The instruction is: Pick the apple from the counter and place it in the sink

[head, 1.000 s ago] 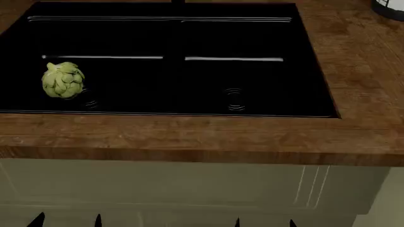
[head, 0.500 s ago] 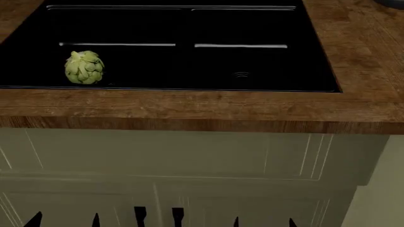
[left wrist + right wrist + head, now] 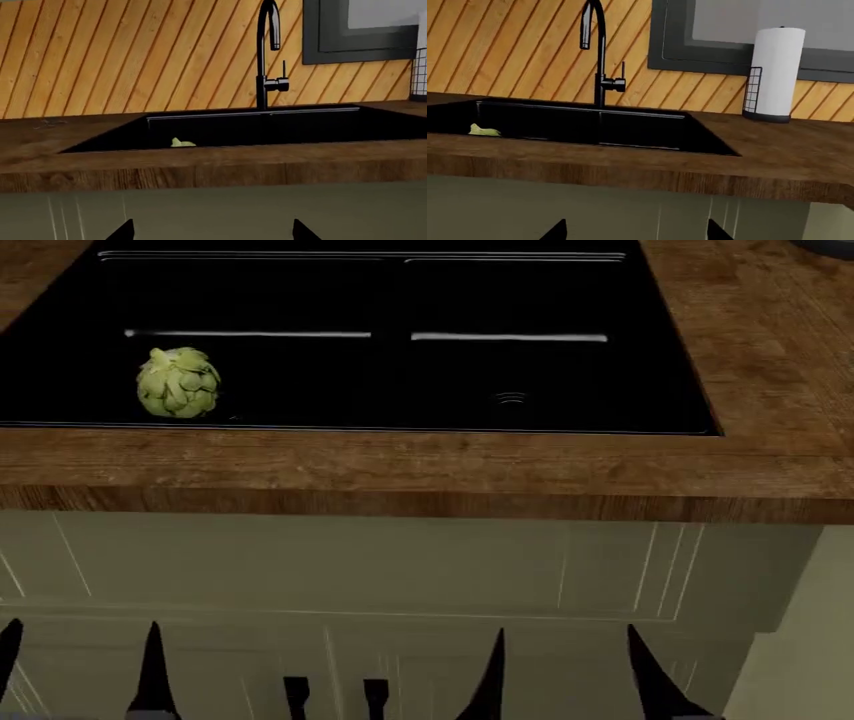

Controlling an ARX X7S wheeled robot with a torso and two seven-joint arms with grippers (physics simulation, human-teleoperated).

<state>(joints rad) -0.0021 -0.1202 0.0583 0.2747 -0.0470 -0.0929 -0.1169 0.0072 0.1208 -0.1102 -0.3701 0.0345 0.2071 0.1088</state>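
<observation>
The apple is not in any view. The black double-basin sink [image 3: 400,380] is set in the brown wood counter [image 3: 400,470]. A green artichoke [image 3: 178,383] lies in its left basin. My left gripper [image 3: 80,680] and right gripper [image 3: 567,680] are both open and empty, low in front of the cream cabinets, below the counter edge. The left wrist view shows the left gripper [image 3: 212,232], the sink [image 3: 300,125] and the artichoke's top [image 3: 181,143]. The right wrist view shows the right gripper [image 3: 636,231], the sink [image 3: 640,127] and the artichoke [image 3: 484,131].
A black faucet [image 3: 267,50] stands behind the sink, also in the right wrist view [image 3: 597,50]. A paper towel roll [image 3: 777,70] in a wire holder stands on the counter to the sink's right. The thick counter edge [image 3: 400,502] overhangs the cream cabinet fronts [image 3: 400,570].
The head view first tilted down, bringing more cabinet front into view. Since then both grippers' fingers have risen higher into the head view. The artichoke has not moved.
</observation>
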